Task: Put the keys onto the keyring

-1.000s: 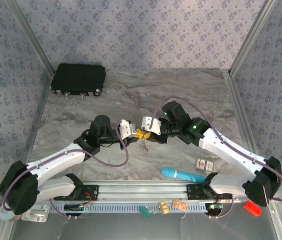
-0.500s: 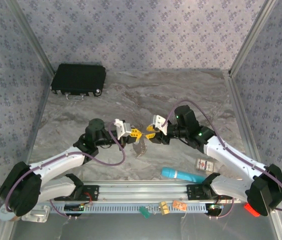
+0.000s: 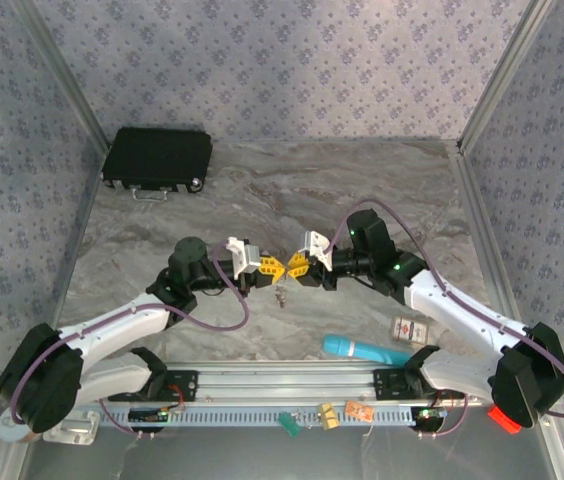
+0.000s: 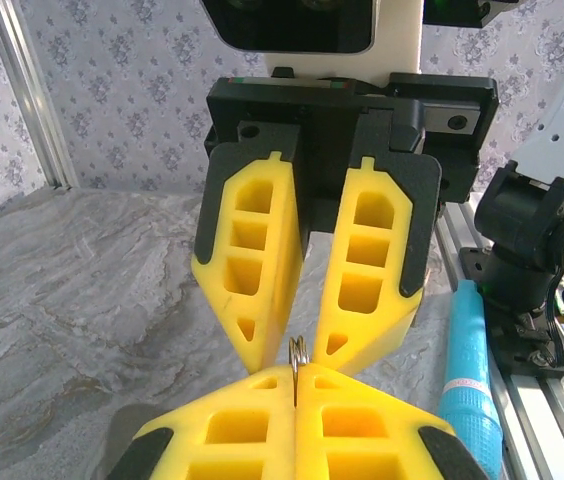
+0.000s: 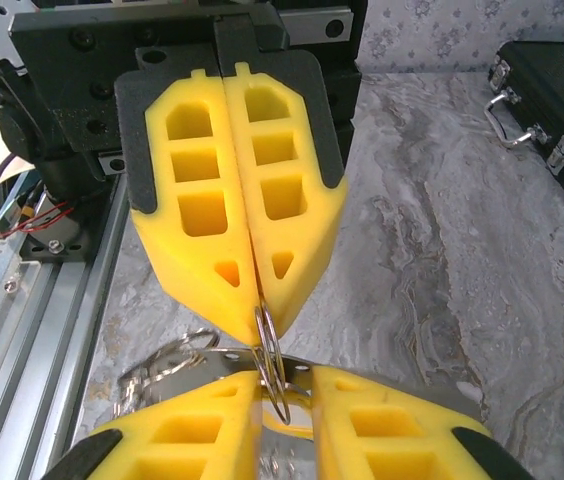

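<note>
The top view looks steeply down from high behind the arm bases, taking in the whole worktop [image 3: 262,200]. The left wrist camera sits close behind the left tool [image 4: 295,378], facing the right tool [image 4: 300,352]. The right wrist camera faces the opposite way. Both wrist views share the keyring [image 5: 270,345] at lower centre.

L fingers [image 5: 202,210] pressed together on keyring [image 5: 270,365], R fingers [image 5: 192,435] slightly apart around it

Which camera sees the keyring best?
The right wrist view: the keyring hangs close up, pinched by the left gripper. The left wrist view shows it edge-on, a thin sliver. The top view shows a tiny speck.
</note>
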